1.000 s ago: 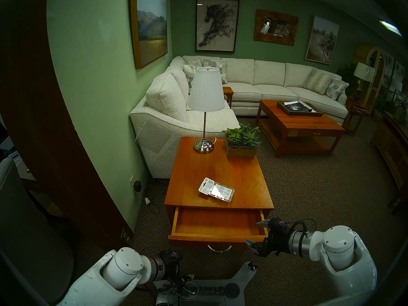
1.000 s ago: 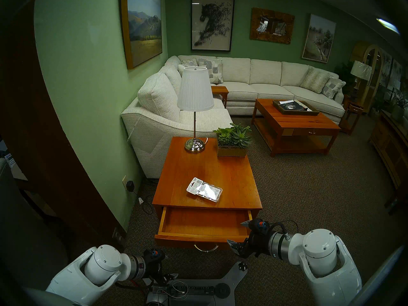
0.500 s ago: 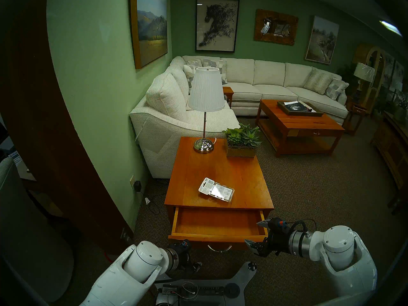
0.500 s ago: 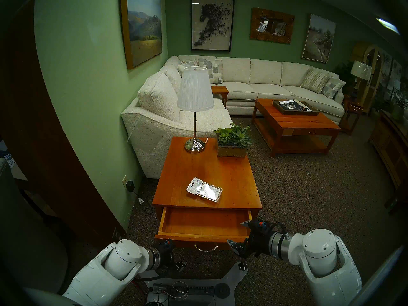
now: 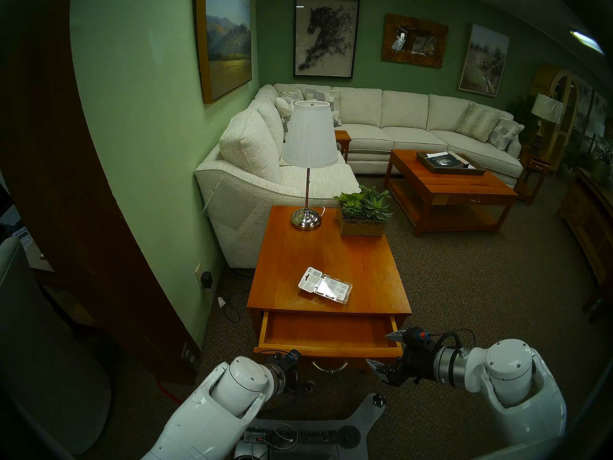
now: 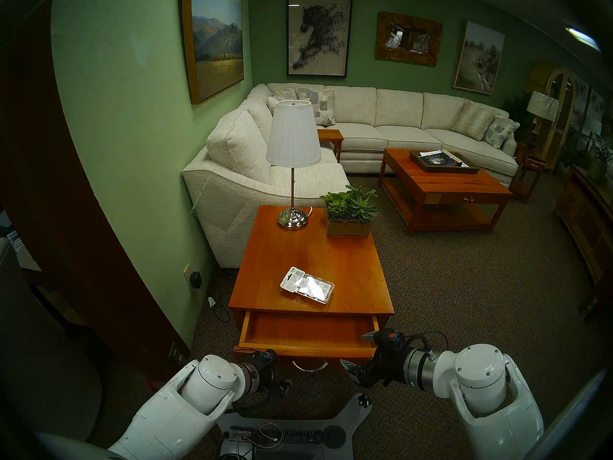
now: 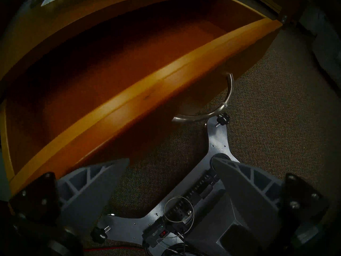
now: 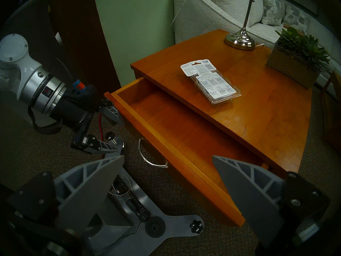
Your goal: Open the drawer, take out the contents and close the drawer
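Observation:
The orange-brown drawer [image 5: 326, 331] of the end table [image 5: 331, 250] stands pulled out and holds nothing. Its curved silver pull [image 5: 330, 368] hangs at the front centre. The clear blister pack [image 5: 326, 285] with its white card lies flat on the table top, also seen in the right wrist view [image 8: 210, 80]. My left gripper [image 8: 115, 131] is open and empty, with one finger [image 8: 112, 113] against the left end of the drawer front, left of the pull [image 7: 217, 107]. My right gripper [image 5: 378, 348] is open and empty at the drawer's front right corner.
A lamp [image 5: 310, 157] and a succulent planter [image 5: 363, 213] stand at the back of the table top. A white sofa [image 5: 238, 190] is behind the table, a green wall to the left, and a larger coffee table [image 5: 451, 190] at the far right. My base [image 5: 315, 432] lies on the carpet in front of the drawer.
My left arm has swung right from over the base to the drawer front's left end. The drawer has slid in a little. The right arm and the pack have not moved.

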You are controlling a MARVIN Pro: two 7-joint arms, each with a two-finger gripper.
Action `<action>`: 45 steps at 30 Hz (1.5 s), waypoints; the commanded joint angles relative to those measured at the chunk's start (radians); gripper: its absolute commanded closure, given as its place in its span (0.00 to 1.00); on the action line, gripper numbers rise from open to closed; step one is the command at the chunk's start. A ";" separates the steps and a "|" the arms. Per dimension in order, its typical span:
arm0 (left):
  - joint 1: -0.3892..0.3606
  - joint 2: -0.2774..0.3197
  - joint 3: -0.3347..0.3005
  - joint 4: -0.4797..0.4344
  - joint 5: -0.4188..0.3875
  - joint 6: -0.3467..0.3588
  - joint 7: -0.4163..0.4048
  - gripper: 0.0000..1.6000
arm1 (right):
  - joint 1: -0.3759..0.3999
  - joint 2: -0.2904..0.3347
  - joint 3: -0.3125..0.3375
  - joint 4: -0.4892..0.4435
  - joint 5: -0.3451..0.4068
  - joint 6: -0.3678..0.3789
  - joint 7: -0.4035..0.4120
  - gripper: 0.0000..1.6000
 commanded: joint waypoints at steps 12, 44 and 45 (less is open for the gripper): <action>-0.192 -0.093 -0.051 0.128 0.028 -0.075 0.040 0.00 | 0.006 0.000 0.004 -0.025 0.002 -0.003 -0.001 0.00; -0.322 -0.126 -0.201 0.342 -0.005 -0.252 -0.010 0.00 | 0.004 -0.001 0.005 -0.029 0.002 -0.002 -0.002 0.00; -0.300 -0.119 -0.199 0.309 -0.015 -0.245 -0.039 0.00 | 0.004 -0.001 0.005 -0.029 0.002 -0.001 -0.002 0.00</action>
